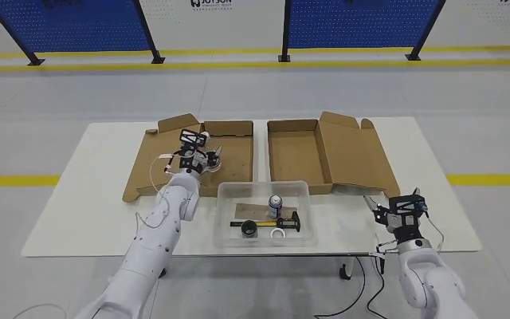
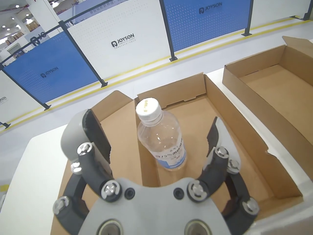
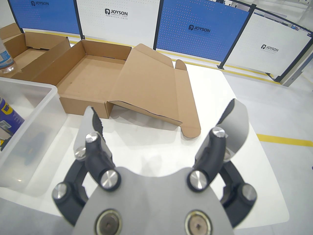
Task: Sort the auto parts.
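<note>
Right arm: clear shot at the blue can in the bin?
Probably yes: the right end effector is open beside the open-topped bin; only its wall stands before the blue can.

The left claw (image 2: 153, 119) has smooth, matt grey finger shells, black pads (image 2: 97, 135) with a rough face, and bright metal screws. Between its fingers is a bottle (image 2: 161, 145) of clear, glossy plastic with a white ribbed cap. Around it, the left box (image 2: 220, 113) is matt brown cardboard, like the right box (image 3: 97, 74) ahead of the right claw (image 3: 161, 106). Beside that claw the bin (image 3: 31, 113) is smooth, translucent plastic. The desk (image 3: 151, 145) under it is white, smooth and slightly shiny.
</note>
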